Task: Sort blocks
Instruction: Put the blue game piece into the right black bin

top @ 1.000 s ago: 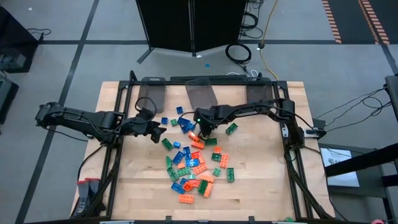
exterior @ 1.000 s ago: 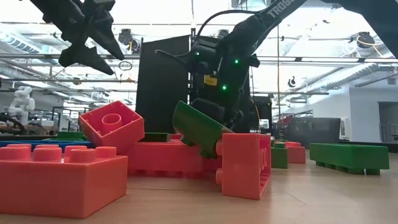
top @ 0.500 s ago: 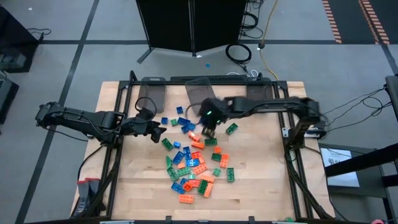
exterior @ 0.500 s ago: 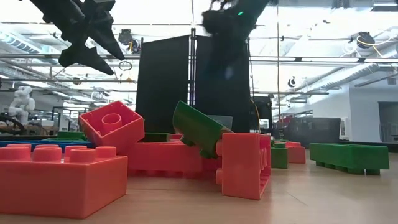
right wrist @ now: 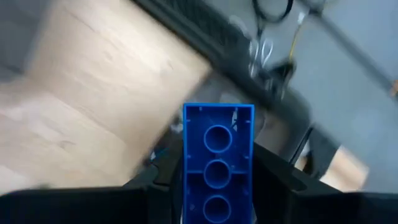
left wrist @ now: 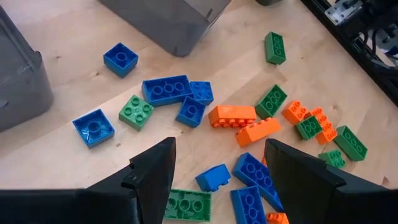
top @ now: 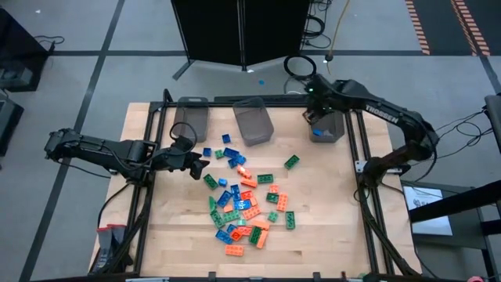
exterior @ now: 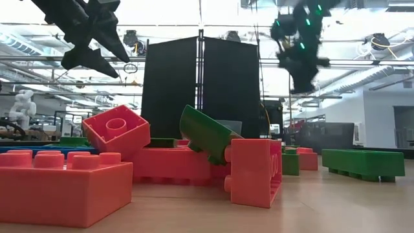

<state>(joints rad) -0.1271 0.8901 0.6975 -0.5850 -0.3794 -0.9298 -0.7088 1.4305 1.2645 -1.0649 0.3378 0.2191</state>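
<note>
Your right gripper point(top: 316, 117) is clamped on a blue block point(right wrist: 217, 155) over the two o'clock bin point(top: 338, 125), ready to drop it there. Your left gripper point(top: 197, 166) waits spread and empty at nine o'clock beside the pile point(top: 246, 205).

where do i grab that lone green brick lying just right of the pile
Come straight down and pinch its two long sides at mid-length. The green brick lies flat, studs up, slanted on the table with bare wood all round, so turn the wrist to match that slant.
</note>
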